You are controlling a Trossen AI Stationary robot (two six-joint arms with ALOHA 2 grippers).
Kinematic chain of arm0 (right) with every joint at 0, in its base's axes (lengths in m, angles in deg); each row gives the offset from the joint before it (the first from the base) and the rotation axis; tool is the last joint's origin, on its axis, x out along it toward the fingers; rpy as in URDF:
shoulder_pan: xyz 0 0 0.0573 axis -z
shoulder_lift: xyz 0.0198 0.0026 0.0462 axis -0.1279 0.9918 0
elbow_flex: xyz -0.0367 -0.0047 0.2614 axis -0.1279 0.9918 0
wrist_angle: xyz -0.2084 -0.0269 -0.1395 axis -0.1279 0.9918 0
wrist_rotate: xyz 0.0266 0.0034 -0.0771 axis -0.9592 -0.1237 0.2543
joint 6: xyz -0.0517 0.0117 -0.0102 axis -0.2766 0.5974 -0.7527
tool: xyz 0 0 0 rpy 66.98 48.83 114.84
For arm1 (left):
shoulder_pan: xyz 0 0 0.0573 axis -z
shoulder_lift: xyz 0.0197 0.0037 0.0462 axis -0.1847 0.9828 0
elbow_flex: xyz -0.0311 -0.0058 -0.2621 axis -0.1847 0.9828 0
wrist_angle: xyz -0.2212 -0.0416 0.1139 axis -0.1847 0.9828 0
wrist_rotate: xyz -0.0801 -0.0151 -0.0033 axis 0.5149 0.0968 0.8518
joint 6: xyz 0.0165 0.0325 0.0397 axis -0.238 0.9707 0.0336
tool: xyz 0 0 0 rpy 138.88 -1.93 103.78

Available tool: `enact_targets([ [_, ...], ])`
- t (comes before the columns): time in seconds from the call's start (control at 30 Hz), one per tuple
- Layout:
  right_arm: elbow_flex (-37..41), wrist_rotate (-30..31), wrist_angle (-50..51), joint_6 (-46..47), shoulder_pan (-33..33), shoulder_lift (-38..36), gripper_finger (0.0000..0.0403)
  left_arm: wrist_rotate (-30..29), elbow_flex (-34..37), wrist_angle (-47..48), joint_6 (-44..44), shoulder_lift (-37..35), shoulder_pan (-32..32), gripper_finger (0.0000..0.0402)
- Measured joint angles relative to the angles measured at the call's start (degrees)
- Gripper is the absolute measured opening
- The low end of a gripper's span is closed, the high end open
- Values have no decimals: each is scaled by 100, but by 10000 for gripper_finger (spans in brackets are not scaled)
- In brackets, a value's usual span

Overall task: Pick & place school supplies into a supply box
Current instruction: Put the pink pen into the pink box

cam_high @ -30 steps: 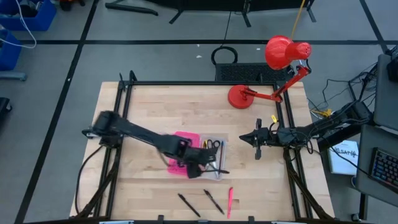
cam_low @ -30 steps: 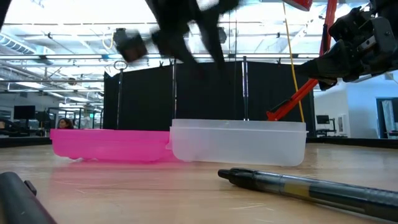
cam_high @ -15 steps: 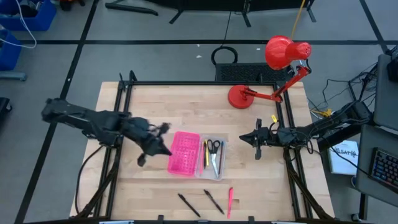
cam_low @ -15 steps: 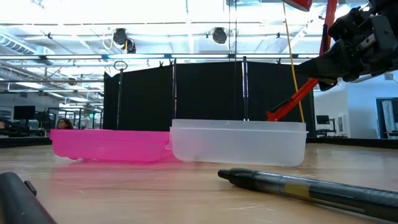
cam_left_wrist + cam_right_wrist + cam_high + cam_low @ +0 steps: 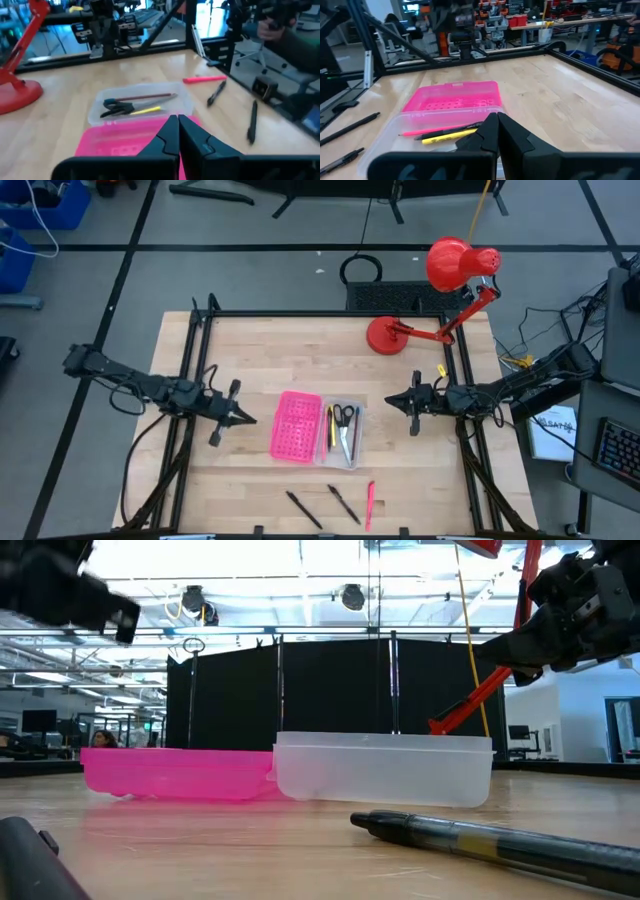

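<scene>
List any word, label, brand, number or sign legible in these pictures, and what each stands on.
None can be read.
Printed sheet beside the table: dark marks, too small to read.
Black pen nearest the low camera: no print visible on its barrel.
Pink lid and clear supply box: no lettering shows.

We see two slim, dark, jointed arms, black all over, with black cables trailing along them. The left hand [image 5: 243,418] and the right hand [image 5: 390,402] each end in two matte black wedge-shaped fingers [image 5: 172,135] that taper to a point. A small yellow tag marks the right wrist.
</scene>
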Motion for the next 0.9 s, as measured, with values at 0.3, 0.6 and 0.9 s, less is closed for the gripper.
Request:
enact_targets([
  [0.3, 2, 51, 76, 124, 0, -2, 0, -239, 905, -701, 236, -463, -220, 6],
  [0.6, 0, 56, 27, -49, 0, 0, 0, -851, 917, -1013, 363, -456, -356, 19],
  [0.9, -1733, 667, 1759, -463, -330, 74, 0, -1035, 917, -1067, -403, -450, -351, 6],
])
